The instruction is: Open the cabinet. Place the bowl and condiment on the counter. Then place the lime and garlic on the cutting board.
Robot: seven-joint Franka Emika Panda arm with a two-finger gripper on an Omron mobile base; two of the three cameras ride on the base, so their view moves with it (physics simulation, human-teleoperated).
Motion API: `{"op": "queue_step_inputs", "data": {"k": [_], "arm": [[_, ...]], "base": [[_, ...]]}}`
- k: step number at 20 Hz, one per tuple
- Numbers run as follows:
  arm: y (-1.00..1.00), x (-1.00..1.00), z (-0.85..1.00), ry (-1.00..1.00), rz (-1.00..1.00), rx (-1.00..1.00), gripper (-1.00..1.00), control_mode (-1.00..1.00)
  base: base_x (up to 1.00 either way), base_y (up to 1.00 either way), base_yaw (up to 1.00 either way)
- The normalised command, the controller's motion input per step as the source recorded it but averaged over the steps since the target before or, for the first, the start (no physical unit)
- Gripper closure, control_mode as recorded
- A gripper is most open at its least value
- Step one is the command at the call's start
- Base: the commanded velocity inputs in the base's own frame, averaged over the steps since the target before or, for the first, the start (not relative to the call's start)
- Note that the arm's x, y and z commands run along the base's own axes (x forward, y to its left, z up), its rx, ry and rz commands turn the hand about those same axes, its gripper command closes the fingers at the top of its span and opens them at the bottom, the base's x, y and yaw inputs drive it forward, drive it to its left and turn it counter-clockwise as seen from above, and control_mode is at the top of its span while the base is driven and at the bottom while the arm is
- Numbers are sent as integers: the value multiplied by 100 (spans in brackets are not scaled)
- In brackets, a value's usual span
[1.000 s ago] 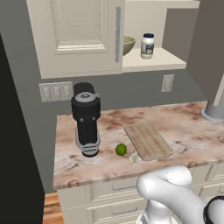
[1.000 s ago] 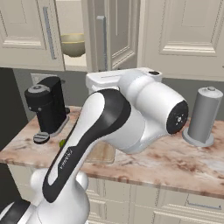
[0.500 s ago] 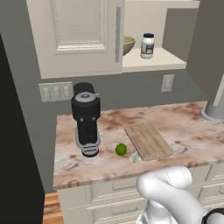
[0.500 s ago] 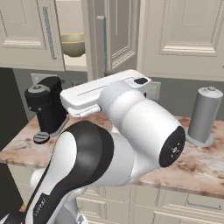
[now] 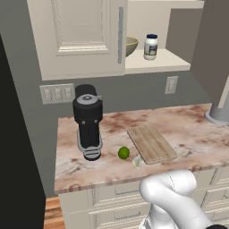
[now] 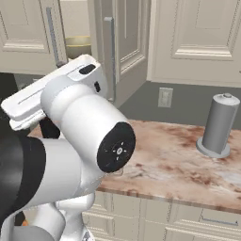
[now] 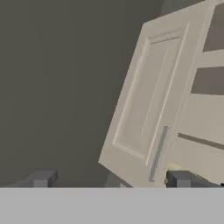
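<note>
The gripper (image 7: pixel 110 178) stands wide apart and holds nothing; its two dark fingertips (image 7: pixel 42 178) rise before a tilted cream cabinet (image 7: pixel 148 109) door. That cabinet has one door swung aside, and on its shelf one olive bowl (image 5: pixel 129 45), half hidden by the shut door, stands beside one white condiment (image 5: pixel 151 46) jar whose label cannot be read. Below, on the counter (image 5: pixel 188 129), one lime (image 5: pixel 123 153) and one pale garlic (image 5: pixel 137 162) lie just beside the cutting board (image 5: pixel 151 143), near a black coffee machine (image 5: pixel 88 120).
</note>
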Motion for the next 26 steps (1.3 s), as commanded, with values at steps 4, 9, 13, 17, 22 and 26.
{"op": "queue_step_inputs", "data": {"k": [4,9,13,17,22,26], "arm": [[65,-4,12,-10,-1,-14,-100,-100],[52,30,0,4,-13,-12,-100,-100],[42,24,0,6,-21,-15,-100,-100],[29,15,-2,6,-26,-21,-100,-100],[9,41,-15,15,-28,-26,-100,-100],[0,49,-8,10,-26,-32,-100,-100]], "base": [[0,0,0],[0,0,0],[0,0,0],[0,0,0],[0,0,0],[0,0,0]]}}
